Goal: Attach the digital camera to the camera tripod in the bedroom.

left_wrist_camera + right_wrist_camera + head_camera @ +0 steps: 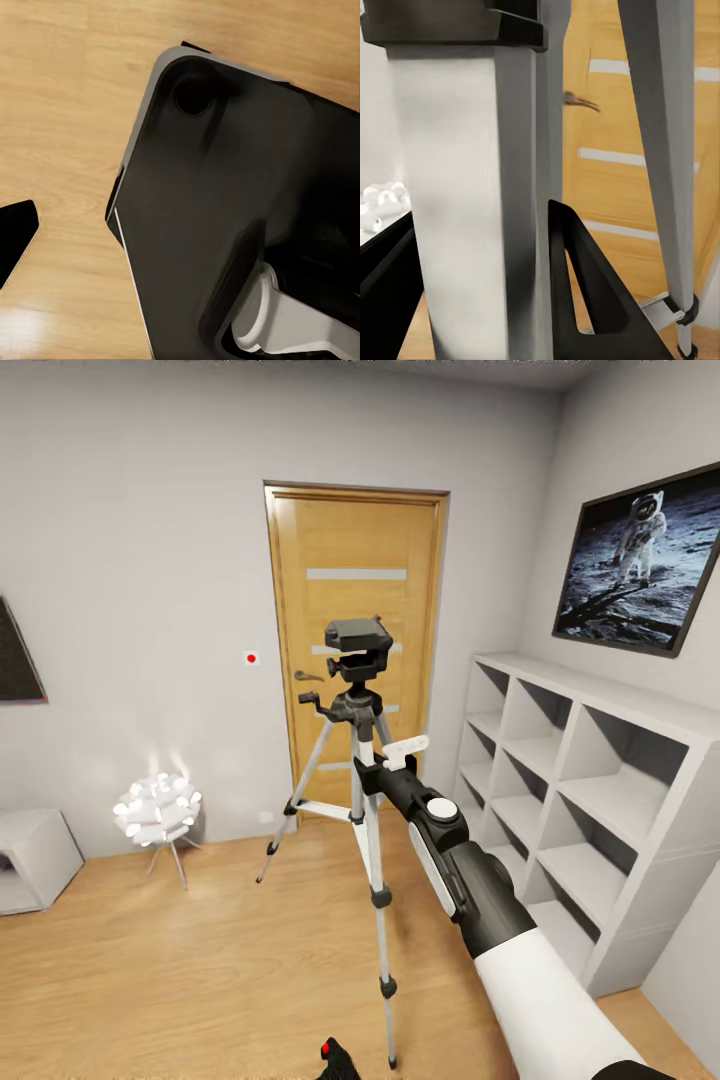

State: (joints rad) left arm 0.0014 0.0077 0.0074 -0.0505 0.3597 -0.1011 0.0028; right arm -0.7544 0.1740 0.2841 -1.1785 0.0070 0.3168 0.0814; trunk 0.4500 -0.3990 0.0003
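1. The camera tripod (365, 780) stands upright on the light wood floor (150, 960) of the bedroom, in front of the closed wooden door (355, 560); its three silver legs spread outward, one running toward the lower edge of the head view, one toward the ball lamp (157, 810).
2. The right arm (480, 880) reaches from the lower right up to the near leg just below the black head (357, 650); the right jaws (480, 285) sit around that silver leg (472, 210), one dark finger on each side of it in the right wrist view; they look closed on the leg, with the fingers touching or nearly touching it.
3. A small black object with a red dot, apparently the digital camera (335, 1060), shows at the bottom edge of the head view, just beside the foot of the near leg; most of it is cut off.
4. The left wrist view shows a dark robot panel (247, 210) over wood floor; one dark fingertip (15, 232) shows at the edge; whether the left jaws are released or clenched I cannot tell.
5. The white open shelf unit (590, 780) lines the right wall, near the arm's elbow; bare floor lies between the tripod and the lamp; a low grey cabinet (35, 855) sits at the left edge.
6. A moon-landing picture (640, 560) hangs above the shelf unit.
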